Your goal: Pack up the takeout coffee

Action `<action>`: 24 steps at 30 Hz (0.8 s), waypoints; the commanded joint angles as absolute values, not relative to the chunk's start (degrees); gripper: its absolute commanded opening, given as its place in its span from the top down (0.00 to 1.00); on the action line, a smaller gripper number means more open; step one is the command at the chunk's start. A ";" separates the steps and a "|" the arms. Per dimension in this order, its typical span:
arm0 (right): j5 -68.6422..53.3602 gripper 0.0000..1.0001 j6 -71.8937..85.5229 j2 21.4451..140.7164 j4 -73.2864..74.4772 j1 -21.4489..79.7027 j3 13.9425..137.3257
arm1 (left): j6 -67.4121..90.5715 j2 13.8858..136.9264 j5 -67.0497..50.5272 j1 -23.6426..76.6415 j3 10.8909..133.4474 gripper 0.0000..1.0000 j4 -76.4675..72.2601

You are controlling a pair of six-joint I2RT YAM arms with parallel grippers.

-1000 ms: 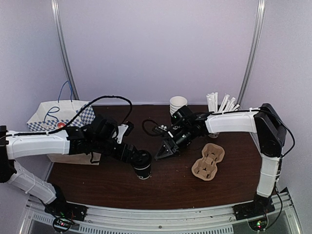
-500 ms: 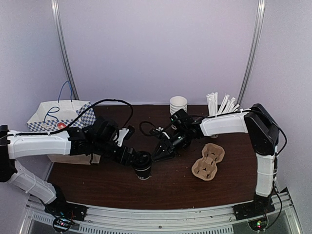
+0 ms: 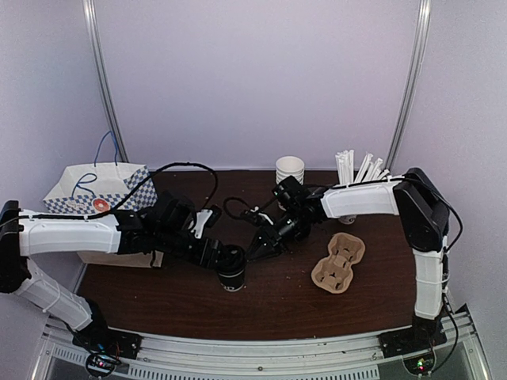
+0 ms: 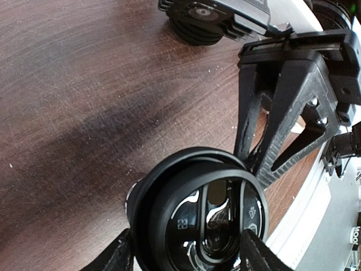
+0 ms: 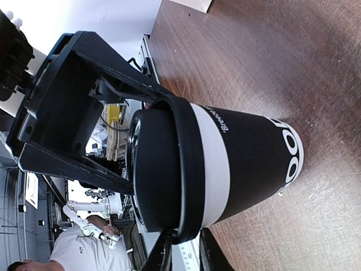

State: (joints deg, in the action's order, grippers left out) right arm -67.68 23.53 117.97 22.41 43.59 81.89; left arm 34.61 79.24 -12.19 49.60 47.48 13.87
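The takeout coffee [image 3: 231, 273], a black cup with a white band, white print and a black sip lid, stands on the brown table in front of centre. My left gripper [image 3: 226, 260] is shut on its top; in the left wrist view its fingers [image 4: 121, 254] flank the lid [image 4: 203, 214]. My right gripper [image 3: 255, 250] has come in from the right. In the right wrist view its two fingertips [image 5: 164, 255] stand close together with the lid's rim [image 5: 183, 186] between them. It also shows in the left wrist view [image 4: 256, 164], touching the rim.
A white paper bag with a blue check pattern [image 3: 95, 198] stands at the left edge behind my left arm. A cardboard cup carrier [image 3: 339, 260] lies to the right. A stack of white cups [image 3: 289, 168] and a cup of white straws [image 3: 360, 168] stand at the back.
My right gripper has moved left and down to the cup's lid and narrowed its jaws. My left gripper has stayed on the cup, shifting only slightly.
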 commanded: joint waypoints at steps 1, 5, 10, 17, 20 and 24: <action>-48.11 0.83 19.72 126.37 34.47 44.67 81.14 | 36.35 83.02 -8.66 49.68 42.52 0.38 16.64; -47.18 0.82 19.78 129.28 35.56 46.31 81.23 | 37.55 83.65 -7.93 49.25 39.77 0.39 15.58; -43.81 0.82 18.54 131.36 37.88 46.63 82.70 | 38.52 84.33 -8.01 48.56 36.30 0.39 13.36; -45.68 0.81 12.35 129.57 38.15 46.63 84.49 | 37.42 84.31 -7.56 48.21 35.27 0.38 12.66; -53.11 0.76 10.61 125.05 35.67 46.50 85.44 | 33.53 81.44 -6.61 48.26 37.74 0.34 12.78; -59.93 0.69 8.27 119.49 33.70 46.58 85.01 | 27.61 81.97 -7.47 48.14 45.08 0.32 15.10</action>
